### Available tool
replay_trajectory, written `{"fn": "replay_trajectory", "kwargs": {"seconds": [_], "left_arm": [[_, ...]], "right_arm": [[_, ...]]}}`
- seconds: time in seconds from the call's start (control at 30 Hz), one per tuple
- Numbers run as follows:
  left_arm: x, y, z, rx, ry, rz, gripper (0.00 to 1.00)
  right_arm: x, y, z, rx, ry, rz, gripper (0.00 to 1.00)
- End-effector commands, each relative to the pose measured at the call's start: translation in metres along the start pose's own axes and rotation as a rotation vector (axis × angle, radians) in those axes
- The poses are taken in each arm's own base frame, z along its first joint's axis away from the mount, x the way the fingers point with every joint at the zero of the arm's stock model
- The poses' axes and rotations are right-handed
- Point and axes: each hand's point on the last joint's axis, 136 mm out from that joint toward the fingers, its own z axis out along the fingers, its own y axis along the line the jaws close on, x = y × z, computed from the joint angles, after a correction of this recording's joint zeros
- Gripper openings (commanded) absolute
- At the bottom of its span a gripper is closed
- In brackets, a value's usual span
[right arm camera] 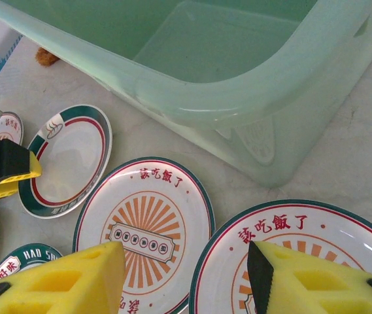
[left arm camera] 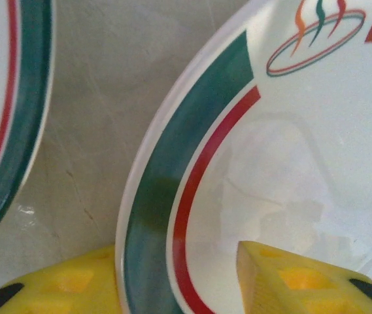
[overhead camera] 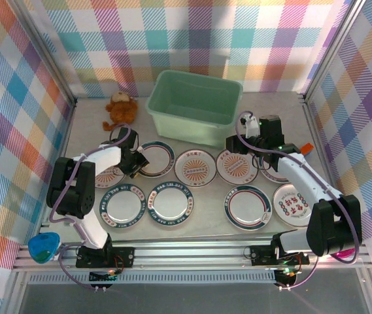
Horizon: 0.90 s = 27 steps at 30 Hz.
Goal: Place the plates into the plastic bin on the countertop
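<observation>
Several white plates lie in two rows on the countertop (overhead camera: 205, 190). My left gripper (overhead camera: 135, 161) (left arm camera: 176, 261) is low at the left edge of a teal-and-red banded plate (overhead camera: 158, 159) (left arm camera: 290, 131). Its jaws stand open astride that rim, one yellow finger (left arm camera: 61, 284) outside and one finger (left arm camera: 303, 278) over the plate's inside, with a gap on the inner side. My right gripper (overhead camera: 246, 145) (right arm camera: 186, 278) hangs open and empty above two orange sunburst plates (right arm camera: 143, 229) (right arm camera: 290, 229), just in front of the mint-green plastic bin (overhead camera: 172, 114) (right arm camera: 290, 98), which holds nothing.
A brown stuffed toy (overhead camera: 120, 108) sits left of the bin. Another banded plate (left arm camera: 2, 111) lies close to the left gripper's left. Plaid walls and aluminium rails (overhead camera: 192, 245) close in the countertop. A blue object (overhead camera: 44, 247) rests at the near left rail.
</observation>
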Motion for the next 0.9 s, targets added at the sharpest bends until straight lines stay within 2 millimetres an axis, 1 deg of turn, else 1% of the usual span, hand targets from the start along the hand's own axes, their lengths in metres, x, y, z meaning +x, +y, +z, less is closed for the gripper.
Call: {"fn": "replay_trajectory", "kwargs": {"seconds": [0.0,0.27,0.53,0.63,0.87], "left_arm": [[0.001,-0.003,-0.001,-0.014,-0.001,0.015,0.41],[0.002,-0.002,-0.005,-0.017,-0.017,0.019,0.22],[0.0,-0.001,-0.021,0.005,-0.066,0.018,0.04],[-0.002,0.0,-0.033,0.015,-0.102,0.015,0.0],[-0.01,-0.004,-0.077,0.065,-0.209,0.026,0.0]], "right_arm": [[-0.008,0.004,-0.003,-0.004,-0.009,-0.038,0.53],[-0.007,0.005,-0.008,0.0,-0.023,-0.045,0.53],[-0.01,0.012,-0.014,-0.022,-0.037,-0.028,0.52],[-0.014,0.021,-0.018,-0.065,-0.045,0.021,0.51],[-0.021,0.038,-0.023,-0.15,-0.047,0.11,0.49]]}}
